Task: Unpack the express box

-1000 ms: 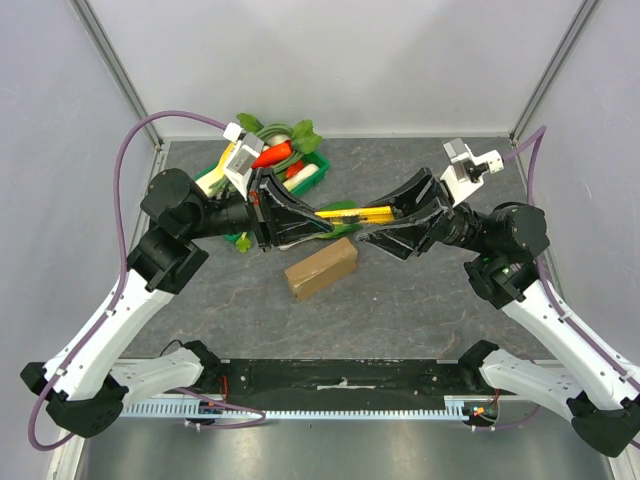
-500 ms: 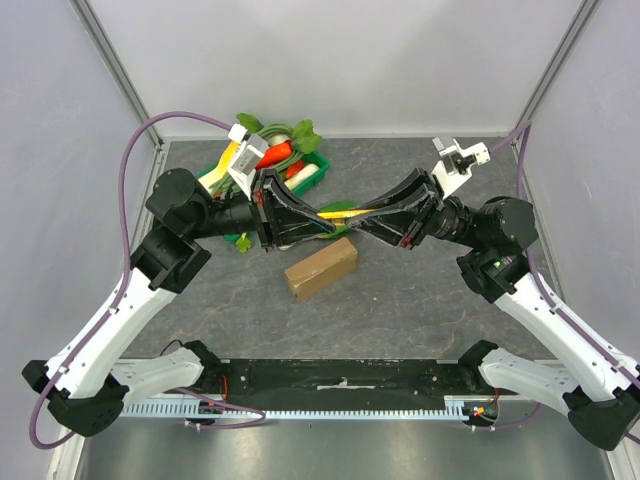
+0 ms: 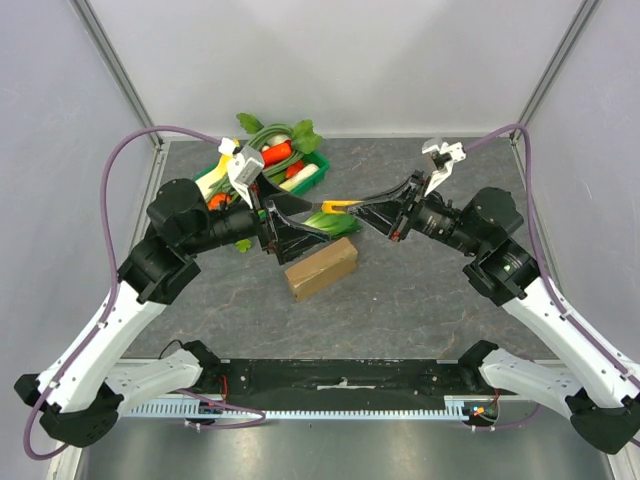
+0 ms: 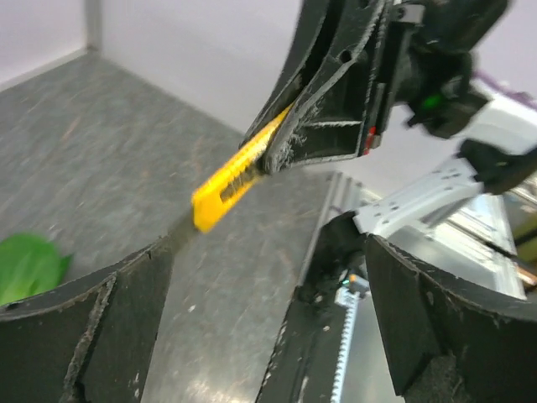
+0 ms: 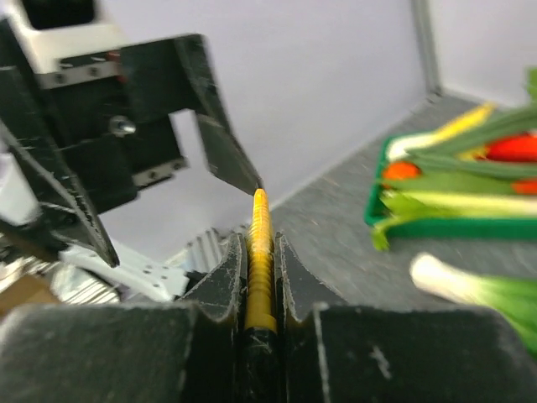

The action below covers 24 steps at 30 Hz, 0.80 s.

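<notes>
Frankly, the table [image 3: 420, 300] is crowded where I need room: both arms meet above its middle, with the green tray [image 3: 321, 162] of vegetables at the back left and a loose leafy vegetable [image 3: 328, 222] lying just behind the express box [image 3: 321, 267]. That box sits shut and flat near the centre, nothing pinning it, so I judge it would skid or turn under a sideways cut. The left gripper [image 3: 298, 228] hangs high above and behind it with its jaws wide apart, empty. The right gripper [image 3: 372, 211] has its jaws clamped on the rear of the yellow utility knife [image 3: 341, 207], whose front end points straight at the left fingers [image 4: 92, 327]. A careless advance could drive the tip into them. The hold is thin and far back, so pressure at the tip might pivot the knife in the pads. The blade is out, I can tell.
</notes>
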Tool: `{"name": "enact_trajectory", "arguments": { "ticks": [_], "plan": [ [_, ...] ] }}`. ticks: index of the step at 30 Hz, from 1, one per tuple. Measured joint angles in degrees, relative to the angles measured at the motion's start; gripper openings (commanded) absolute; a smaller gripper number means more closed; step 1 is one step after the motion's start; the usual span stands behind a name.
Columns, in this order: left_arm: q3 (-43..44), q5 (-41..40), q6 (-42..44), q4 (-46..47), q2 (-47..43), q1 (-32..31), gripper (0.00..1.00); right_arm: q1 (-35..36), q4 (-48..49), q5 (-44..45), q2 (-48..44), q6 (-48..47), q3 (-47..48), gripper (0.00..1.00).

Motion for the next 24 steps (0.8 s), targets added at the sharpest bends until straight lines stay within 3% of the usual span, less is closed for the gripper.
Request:
{"name": "enact_trajectory", "arguments": {
  "ticks": [7,12,17,24],
  "plan": [
    [-3.3,-11.7,7.7,-7.6,2.3,0.0,0.98,-0.2,-19.0,20.7,-1.8,-7.9,-2.3,0.00],
    [-6.5,-15.2,12.4,-9.5,16.6,0.0,0.97,-0.2,-26.8,29.0,-3.0,-11.5,-6.7,0.00],
    [-9.0,-18.0,17.5,-12.1,28.0,-0.2,0.93,-0.2,-28.1,33.1,-4.0,-12.4,-10.6,0.00],
    [-8.2,-20.2,24.8,-12.7,36.6,-1.0,0.90,-0.2,-27.2,35.3,-5.5,-11.9,-17.4,0.00]
  ]
}}
